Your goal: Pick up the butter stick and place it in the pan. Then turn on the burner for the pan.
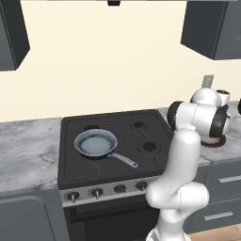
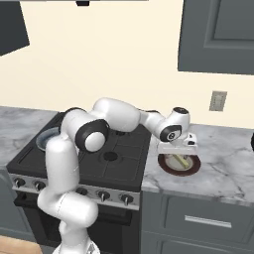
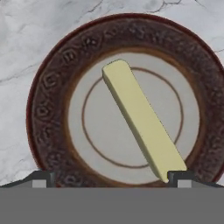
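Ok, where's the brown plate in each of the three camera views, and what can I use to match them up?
Left base view: plate at right edge, mostly behind the arm's elbow.
Right base view: plate right of centre, on the marble counter, under the gripper.
Hand view: plate across the frame.
Shared landmark: marble counter beside the stove.

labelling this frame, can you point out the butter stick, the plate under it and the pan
butter stick [image 3: 140, 120], hand view, middle of its pale yellow top face
plate [image 3: 50, 109], hand view, dark brown patterned rim on the left side
pan [image 1: 95, 143], left base view, centre of its light inner surface
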